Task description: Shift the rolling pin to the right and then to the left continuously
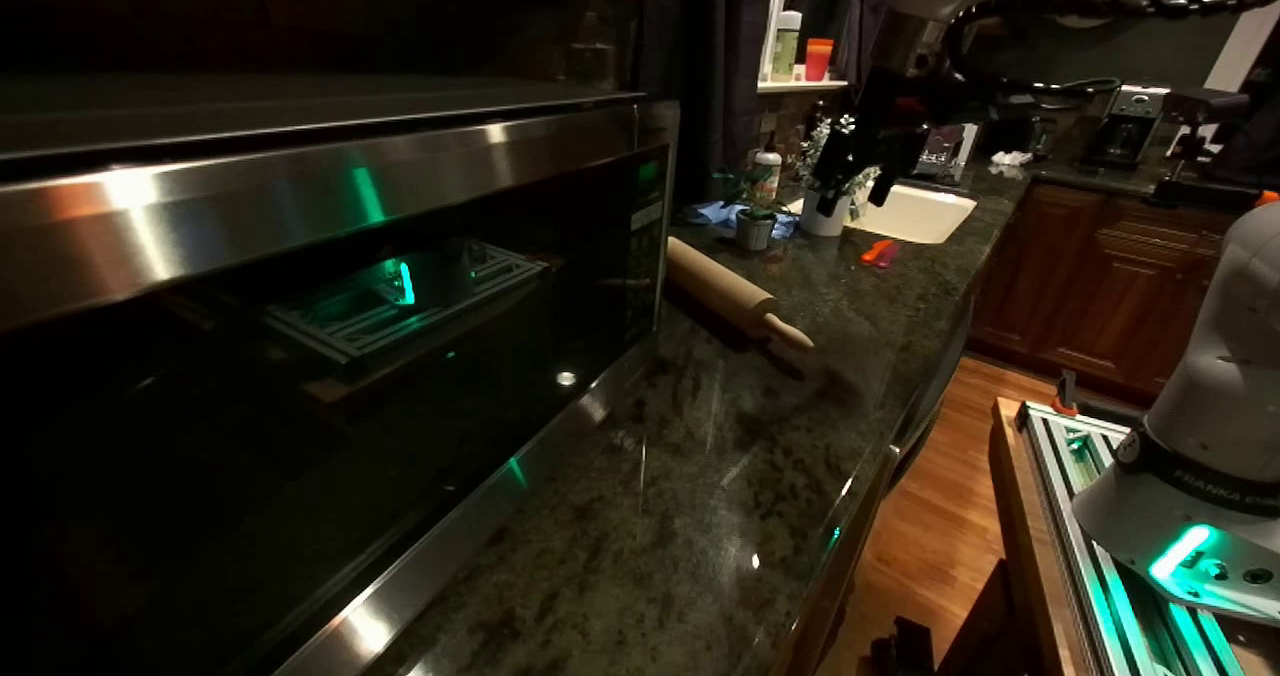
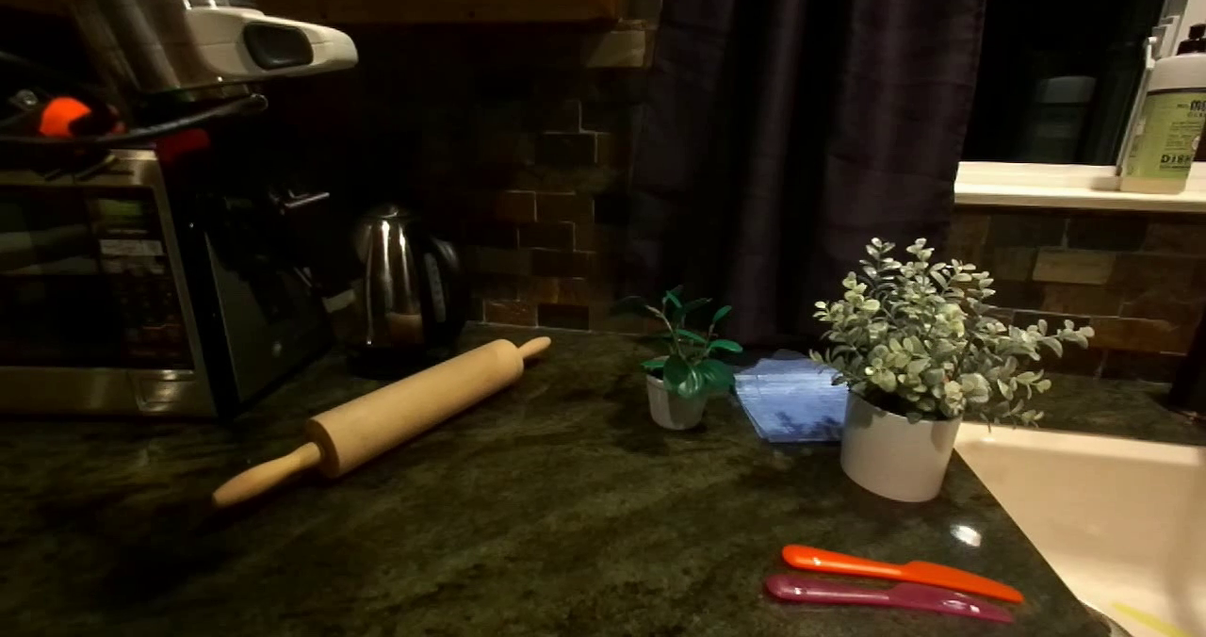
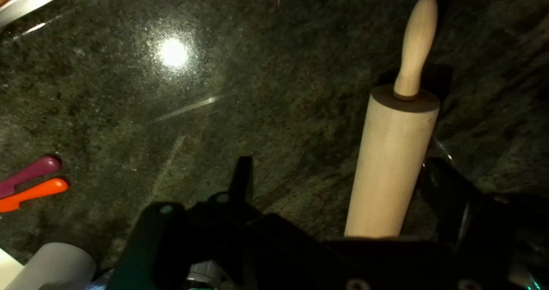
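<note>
The rolling pin, a light-tan wooden cylinder with narrower handles, lies on the dark stone counter. It shows in both exterior views (image 1: 722, 284) (image 2: 415, 411), its far part hidden behind the microwave in one of them. In the wrist view, the rolling pin (image 3: 390, 161) runs up the right half, its lower end hidden by the gripper body. My gripper (image 3: 339, 161) is open and empty, its fingers wide apart. The pin appears between the fingers, closer to the right one. In an exterior view, the dark gripper (image 1: 858, 176) hangs above the counter, apart from the pin. It is dimly visible in the remaining view.
A microwave (image 2: 94, 288) and a kettle (image 2: 396, 279) stand beside the pin. A small potted plant (image 2: 676, 401), blue napkins (image 2: 791, 401), a larger white-potted plant (image 2: 900, 458), orange (image 2: 895, 566) and purple knives (image 2: 876, 595) and a white sink (image 2: 1112, 514) lie across the counter.
</note>
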Available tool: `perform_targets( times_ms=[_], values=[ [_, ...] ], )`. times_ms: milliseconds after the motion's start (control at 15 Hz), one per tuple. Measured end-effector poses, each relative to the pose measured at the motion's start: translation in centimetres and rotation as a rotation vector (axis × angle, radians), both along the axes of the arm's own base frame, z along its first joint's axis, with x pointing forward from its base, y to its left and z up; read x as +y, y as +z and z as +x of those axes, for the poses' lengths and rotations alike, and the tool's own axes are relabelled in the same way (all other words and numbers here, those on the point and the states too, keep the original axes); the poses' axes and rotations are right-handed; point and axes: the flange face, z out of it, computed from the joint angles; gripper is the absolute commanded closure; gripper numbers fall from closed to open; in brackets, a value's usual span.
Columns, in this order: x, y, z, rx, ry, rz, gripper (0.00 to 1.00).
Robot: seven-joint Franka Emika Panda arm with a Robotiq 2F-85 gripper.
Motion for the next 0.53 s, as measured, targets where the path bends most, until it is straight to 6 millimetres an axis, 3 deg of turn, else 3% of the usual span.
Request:
perform_targets(
  times_ms=[533],
  values=[
    [0.41, -0.12, -0.32, -0.007, 0.004, 0.003, 0.0]
  ],
)
